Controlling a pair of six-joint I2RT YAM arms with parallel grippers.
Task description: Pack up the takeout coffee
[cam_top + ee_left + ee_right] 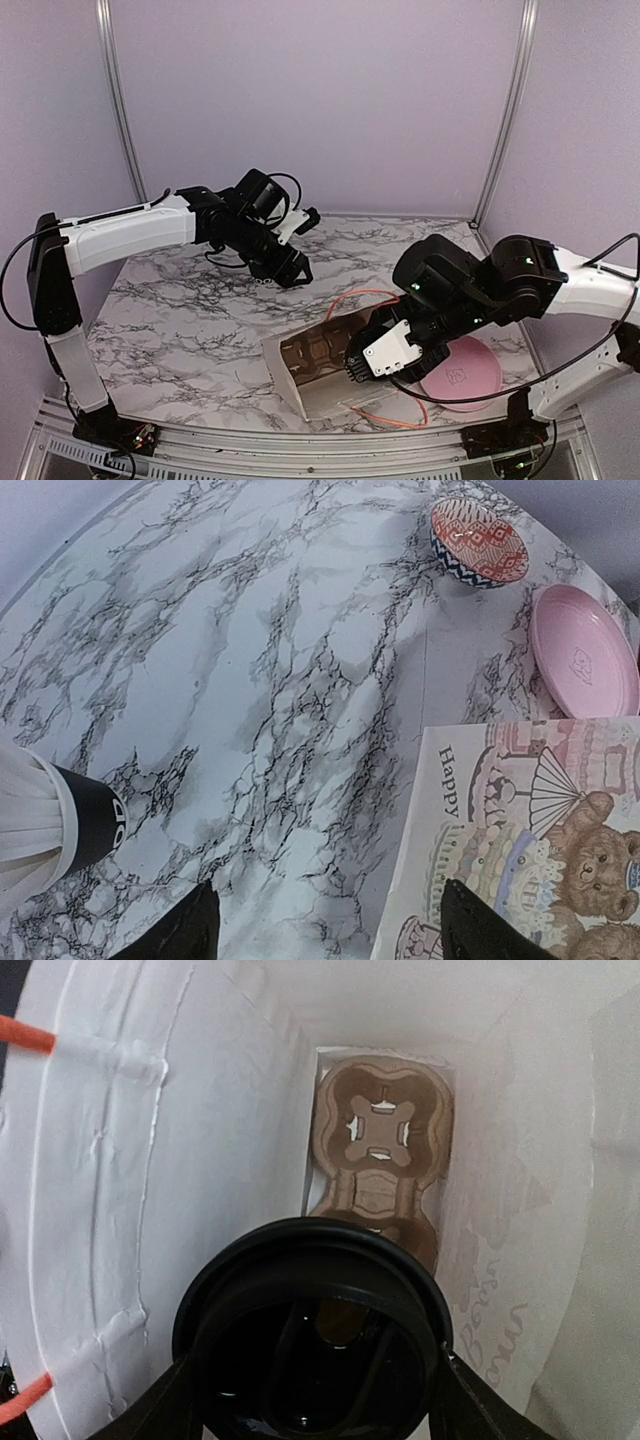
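Observation:
In the right wrist view my right gripper (310, 1400) is shut on the takeout coffee (310, 1325), a black cup with its round black lid on. It holds the cup inside the white paper bag (150, 1180), just above the brown cardboard cup tray (385, 1135) at the bag's bottom. In the top view the bag (290, 385) lies on its side at the front, with the right gripper (362, 365) at its mouth. My left gripper (285, 265) is open and empty over the back of the table; its fingers (190, 930) stand wide apart.
A black cup full of white straws (60, 820) lies at the left of the left wrist view. A pink plate (465, 375) sits right of the bag. A patterned bowl (478, 540) stands beyond the plate (585, 650). The bag has orange handles (350, 300).

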